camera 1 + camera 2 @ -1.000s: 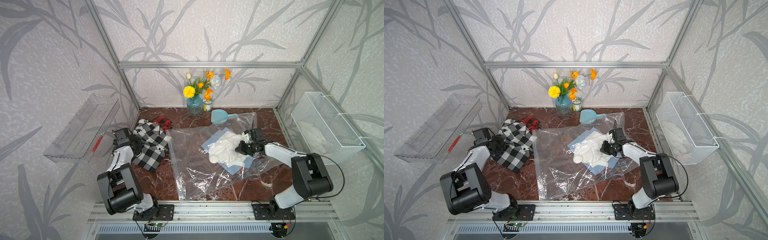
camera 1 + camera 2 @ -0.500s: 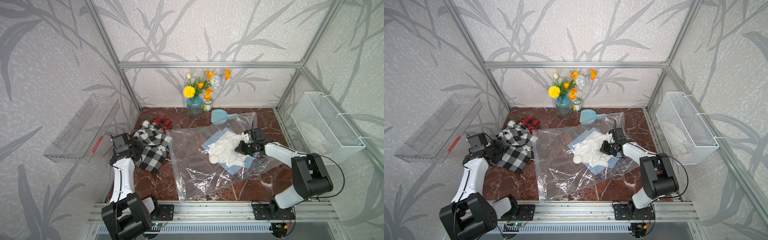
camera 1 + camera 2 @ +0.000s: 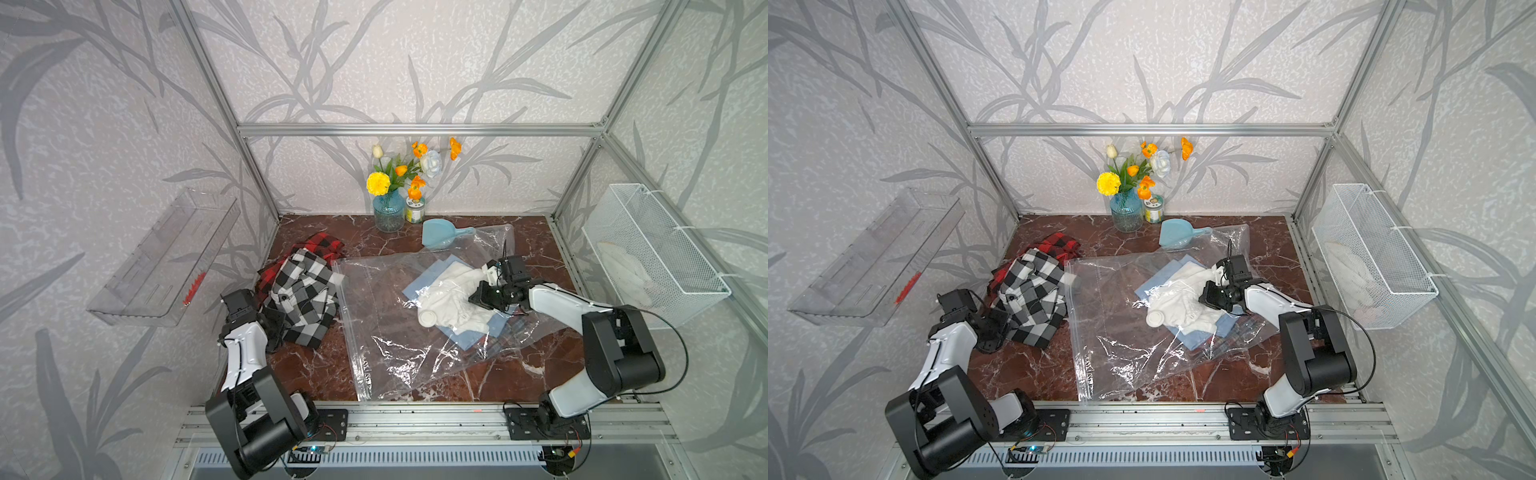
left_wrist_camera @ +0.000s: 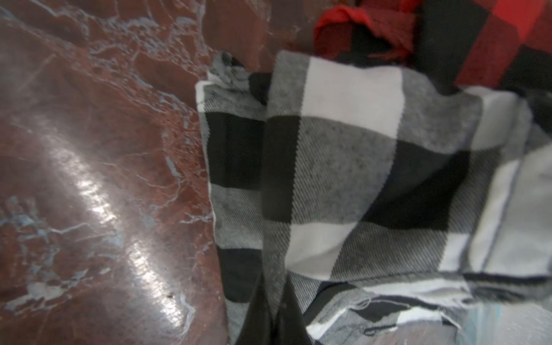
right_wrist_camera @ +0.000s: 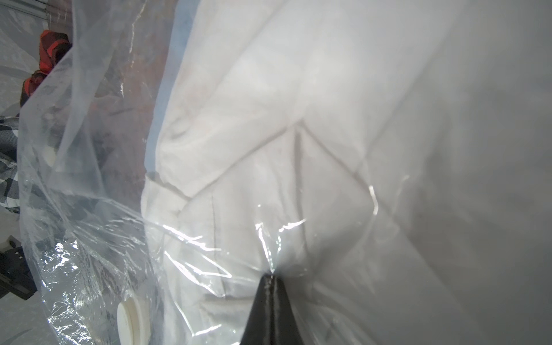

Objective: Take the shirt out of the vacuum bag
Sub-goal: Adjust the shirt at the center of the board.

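A black-and-white checked shirt (image 3: 305,291) (image 3: 1034,297) lies bunched on the marble, just left of the vacuum bag (image 3: 395,345) (image 3: 1121,345) and outside it. My left gripper (image 3: 274,326) (image 3: 994,326) (image 4: 273,280) is shut on a fold at the shirt's (image 4: 343,167) near-left edge. The bag is clear and crinkly, with a round white valve cap (image 3: 428,318) (image 5: 128,322). My right gripper (image 3: 478,297) (image 3: 1206,297) (image 5: 271,276) is shut on the bag's plastic (image 5: 89,239), pinching it above a white garment (image 3: 453,286) (image 5: 268,104) inside.
Inside the bag, blue cloth (image 3: 432,272) lies under the white garment. A red checked cloth (image 3: 322,245) lies behind the shirt. A flower vase (image 3: 388,212), a small jar (image 3: 414,210) and a blue scoop (image 3: 440,237) stand at the back. A wire basket (image 3: 652,257) hangs right, a clear tray (image 3: 166,262) left.
My left gripper has drawn back toward the table's front-left with the shirt's edge, and the shirt has bunched up. The right arm and the bag have stayed put.
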You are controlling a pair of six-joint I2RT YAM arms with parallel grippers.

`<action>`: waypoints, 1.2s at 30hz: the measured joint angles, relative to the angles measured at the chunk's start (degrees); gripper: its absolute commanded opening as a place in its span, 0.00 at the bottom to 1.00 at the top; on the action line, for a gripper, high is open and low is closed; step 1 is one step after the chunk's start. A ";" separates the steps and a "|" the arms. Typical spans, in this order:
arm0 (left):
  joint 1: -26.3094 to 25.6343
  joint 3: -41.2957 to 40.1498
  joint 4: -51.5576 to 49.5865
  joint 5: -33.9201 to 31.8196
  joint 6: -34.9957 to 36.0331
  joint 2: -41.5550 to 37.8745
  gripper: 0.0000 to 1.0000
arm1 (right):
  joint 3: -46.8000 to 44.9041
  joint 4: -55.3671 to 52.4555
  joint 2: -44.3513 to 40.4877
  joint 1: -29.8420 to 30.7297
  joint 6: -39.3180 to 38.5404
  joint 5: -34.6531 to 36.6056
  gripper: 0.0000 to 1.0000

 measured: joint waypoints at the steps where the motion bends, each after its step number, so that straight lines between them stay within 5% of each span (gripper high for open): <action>1: 0.26 0.44 -0.07 0.42 0.74 1.77 0.17 | 0.09 -0.02 0.09 0.00 0.00 -0.11 0.00; 6: 0.42 3.93 0.79 5.53 2.38 9.79 0.62 | 0.22 0.00 0.44 0.00 0.00 -0.28 0.00; 8: 0.11 4.48 0.22 6.56 3.19 9.22 0.98 | 0.24 0.00 0.50 0.00 0.00 -0.35 0.00; 18: -1.49 10.73 -10.86 4.85 7.89 -6.36 1.00 | 0.33 -0.02 0.63 0.00 0.02 -0.44 0.01; 24: -8.52 12.07 -11.56 2.49 7.58 -7.21 1.00 | 0.92 -0.44 0.98 0.04 0.00 -0.63 0.02; 28: -13.09 16.63 -9.22 1.88 7.37 -0.24 1.00 | 1.27 -0.79 1.09 0.09 -0.04 -0.72 0.02; 36: -17.25 38.36 -11.08 -2.14 14.49 20.94 1.00 | 2.32 -1.99 1.81 0.13 -1.07 -0.74 0.04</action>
